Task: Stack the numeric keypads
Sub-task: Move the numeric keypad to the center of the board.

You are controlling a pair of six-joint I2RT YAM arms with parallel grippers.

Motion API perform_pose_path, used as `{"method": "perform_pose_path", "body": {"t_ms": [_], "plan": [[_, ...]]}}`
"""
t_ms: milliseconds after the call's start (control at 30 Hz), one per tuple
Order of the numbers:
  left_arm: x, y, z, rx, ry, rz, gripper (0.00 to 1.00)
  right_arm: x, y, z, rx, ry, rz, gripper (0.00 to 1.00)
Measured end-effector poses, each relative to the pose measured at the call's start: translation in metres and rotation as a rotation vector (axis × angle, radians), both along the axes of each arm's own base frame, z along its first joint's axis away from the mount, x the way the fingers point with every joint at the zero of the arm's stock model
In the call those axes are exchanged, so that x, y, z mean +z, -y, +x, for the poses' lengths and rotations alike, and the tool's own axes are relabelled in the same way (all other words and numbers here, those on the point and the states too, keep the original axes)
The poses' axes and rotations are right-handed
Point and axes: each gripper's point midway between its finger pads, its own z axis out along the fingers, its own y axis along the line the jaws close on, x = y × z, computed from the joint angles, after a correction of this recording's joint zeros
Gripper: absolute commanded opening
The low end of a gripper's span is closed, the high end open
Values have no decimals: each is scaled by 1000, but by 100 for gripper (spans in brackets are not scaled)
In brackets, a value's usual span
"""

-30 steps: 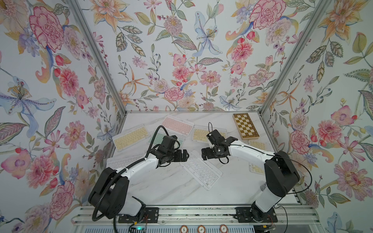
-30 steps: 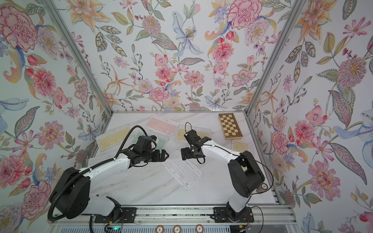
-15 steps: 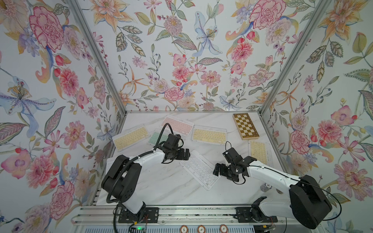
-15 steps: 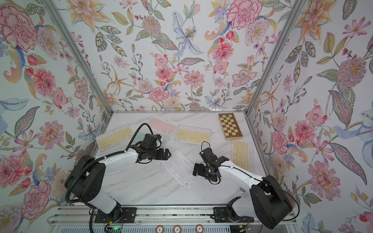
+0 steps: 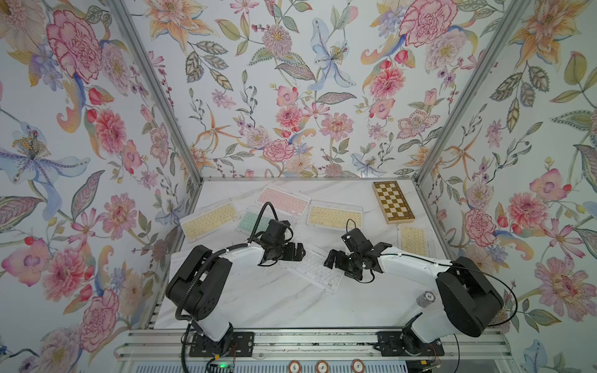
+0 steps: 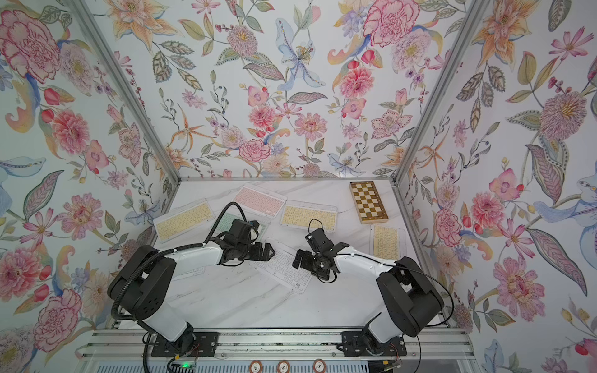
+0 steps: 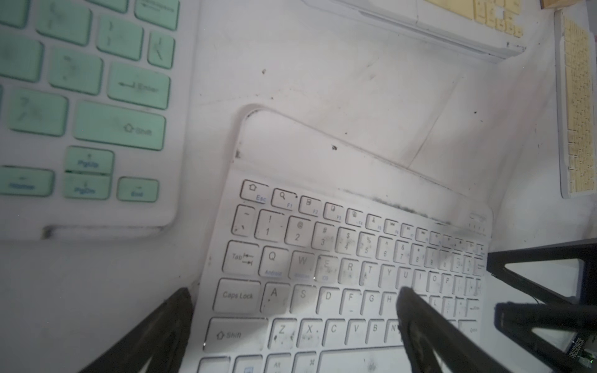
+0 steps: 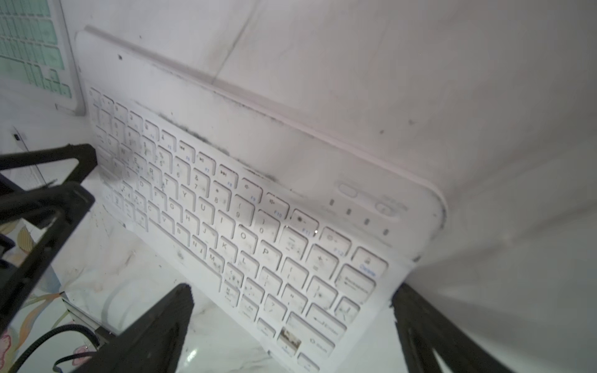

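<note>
A white keypad (image 5: 315, 269) (image 6: 284, 268) lies slanted mid-table between both grippers. My left gripper (image 5: 298, 252) (image 7: 295, 310) is open at its left end, with one fingertip (image 7: 416, 310) over the keys and the other off the edge. My right gripper (image 5: 331, 260) (image 8: 290, 310) is open, and the keypad's (image 8: 258, 232) other end lies between its fingers. Flat at the back are a yellow keypad (image 5: 210, 221), a mint one (image 5: 252, 221), a pink one (image 5: 284, 200) and another yellow one (image 5: 334, 214). A yellow keypad (image 5: 413, 240) lies at the right.
A brown-and-cream chessboard (image 5: 392, 202) sits at the back right corner. A small grey cylinder (image 5: 424, 298) stands near the right arm's base. Another pale keypad (image 5: 176, 261) shows partly under the left arm. Floral walls close three sides.
My right gripper swung from the back yellow keypad out to the front right and then in to the white keypad's right end. My left gripper came down over its left end.
</note>
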Motion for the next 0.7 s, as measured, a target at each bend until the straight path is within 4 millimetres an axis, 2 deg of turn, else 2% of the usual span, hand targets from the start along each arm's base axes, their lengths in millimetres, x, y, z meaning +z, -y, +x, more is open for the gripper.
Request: {"method": "perform_pose_path", "body": {"t_ms": [200,467,700], "plan": [[1,0,1,6,4,-5,99,2,6,41,-41,56,26,99],[0,0,1,15,-1,-2,99,5,8,65,-28,106,87,99],[0,12,19,30,10,1,99,6,20,76,-12,146,135,99]]}}
